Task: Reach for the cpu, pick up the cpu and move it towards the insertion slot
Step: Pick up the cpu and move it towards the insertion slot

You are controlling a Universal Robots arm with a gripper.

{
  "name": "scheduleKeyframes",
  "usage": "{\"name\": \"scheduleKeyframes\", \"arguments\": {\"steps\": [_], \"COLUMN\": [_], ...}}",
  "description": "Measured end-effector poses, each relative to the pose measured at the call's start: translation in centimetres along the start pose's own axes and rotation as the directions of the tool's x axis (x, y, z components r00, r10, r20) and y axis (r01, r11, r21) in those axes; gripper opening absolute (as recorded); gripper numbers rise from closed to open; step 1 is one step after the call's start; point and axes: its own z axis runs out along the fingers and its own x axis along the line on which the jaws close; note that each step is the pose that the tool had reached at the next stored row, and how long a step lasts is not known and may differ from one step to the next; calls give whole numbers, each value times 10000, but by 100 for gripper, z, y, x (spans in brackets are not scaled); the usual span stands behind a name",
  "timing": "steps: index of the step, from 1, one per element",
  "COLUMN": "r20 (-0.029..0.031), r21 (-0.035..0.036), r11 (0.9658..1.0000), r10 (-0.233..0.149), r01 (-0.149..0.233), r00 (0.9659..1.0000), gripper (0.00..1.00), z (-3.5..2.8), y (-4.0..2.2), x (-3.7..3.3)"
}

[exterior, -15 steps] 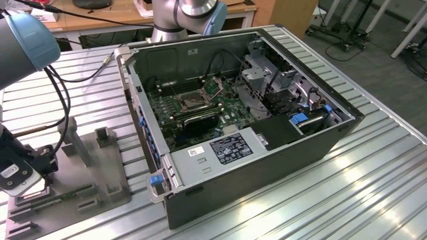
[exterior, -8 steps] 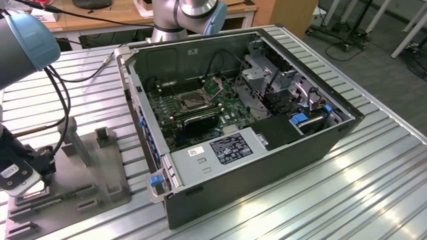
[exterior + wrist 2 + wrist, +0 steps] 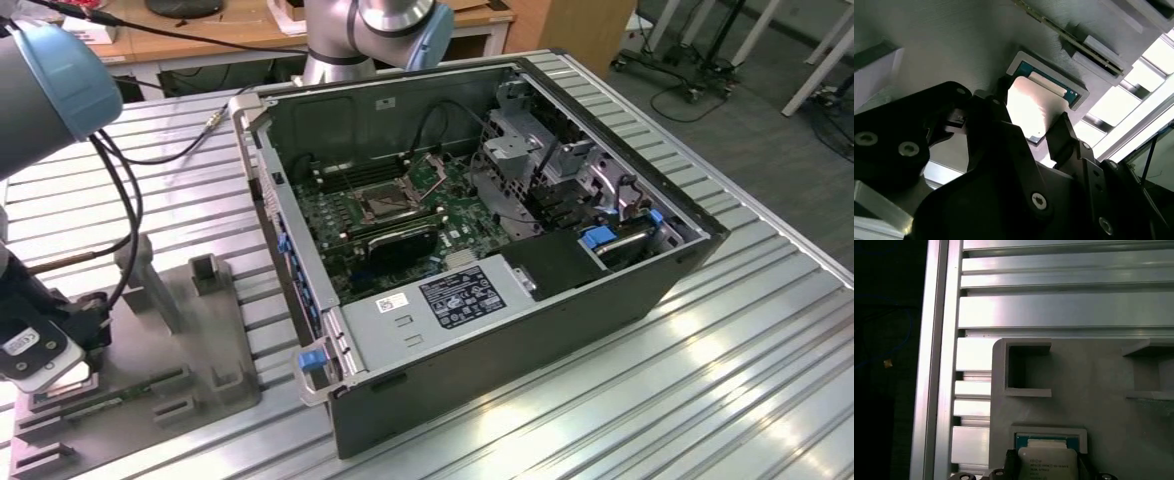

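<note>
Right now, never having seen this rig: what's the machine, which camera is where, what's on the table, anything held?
It is two robot arms, the one at the exterior view's left with a gripper. The exterior view looks on from off the arms; both wrist views ride on the arm near the gripper. On the slatted metal table stand an open computer case and, at the exterior view's left, a grey fixture. The cpu lies in a pocket of that fixture, with the gripper right over it; whether it is gripped I cannot tell. The insertion slot is the framed socket on the board inside the case.
</note>
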Motion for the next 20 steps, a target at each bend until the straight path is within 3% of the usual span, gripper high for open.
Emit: {"name": "scheduleKeyframes", "arguments": {"steps": [13,20], "r20": [3,3], "r21": [2,2], "r11": [10000,10000], "r10": [43,47], "r01": [-43,-47], "r00": [10000,10000], "gripper": [54,54], "z": [-123,-127], "y": [9,10], "x": [-4,-4]}}
